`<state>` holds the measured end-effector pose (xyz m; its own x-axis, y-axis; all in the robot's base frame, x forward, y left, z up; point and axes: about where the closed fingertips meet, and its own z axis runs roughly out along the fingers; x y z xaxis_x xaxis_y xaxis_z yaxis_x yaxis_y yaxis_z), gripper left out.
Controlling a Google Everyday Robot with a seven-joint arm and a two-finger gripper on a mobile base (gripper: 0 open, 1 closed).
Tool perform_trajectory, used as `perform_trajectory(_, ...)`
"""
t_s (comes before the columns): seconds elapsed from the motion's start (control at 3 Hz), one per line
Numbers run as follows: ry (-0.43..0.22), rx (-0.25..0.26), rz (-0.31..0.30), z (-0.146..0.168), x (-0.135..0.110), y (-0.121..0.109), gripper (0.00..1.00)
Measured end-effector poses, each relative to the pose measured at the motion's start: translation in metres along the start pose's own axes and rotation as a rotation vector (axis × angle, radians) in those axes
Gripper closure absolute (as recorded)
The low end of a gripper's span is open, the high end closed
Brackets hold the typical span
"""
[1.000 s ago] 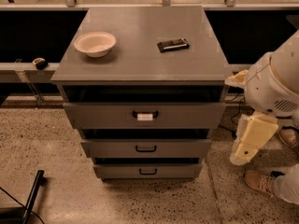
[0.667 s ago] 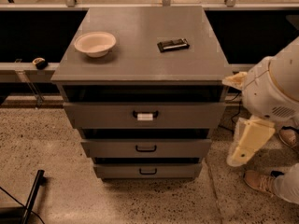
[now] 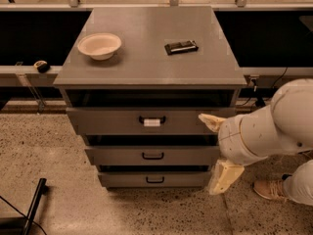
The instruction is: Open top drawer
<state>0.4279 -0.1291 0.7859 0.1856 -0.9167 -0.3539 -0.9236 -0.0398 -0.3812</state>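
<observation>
The top drawer (image 3: pixel 112 122) is the widest grey drawer of the cabinet, just under the grey top. Its dark curved handle (image 3: pixel 152 120) carries a small white tag. The drawer front sits back in the cabinet with a dark gap above it. My gripper (image 3: pixel 217 151), with cream-coloured parts, hangs on the white arm (image 3: pixel 274 126) at the cabinet's right front corner. It overlaps the right ends of the drawers, well to the right of the handle, and holds nothing I can see.
Two narrower grey drawers (image 3: pixel 122 156) (image 3: pixel 127 179) with plain black handles lie below. A white bowl (image 3: pixel 100 45) and a flat black object (image 3: pixel 181 47) rest on the cabinet top (image 3: pixel 146 67). A person's shoe (image 3: pixel 269 190) stands on the floor at the right, and a black pole (image 3: pixel 34 204) at the bottom left.
My arm and gripper have moved left, from beside the cabinet to over the right ends of the drawers. The drawers have not moved.
</observation>
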Motion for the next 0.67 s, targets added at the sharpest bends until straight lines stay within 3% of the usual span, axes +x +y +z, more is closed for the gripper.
perform_trajectory(0.33,0.003,0.080,-0.037,0.000,0.000,-0.021,0.00)
perform_trajectory(0.67,-0.017,0.049,-0.040,0.019,0.004,-0.021,0.00)
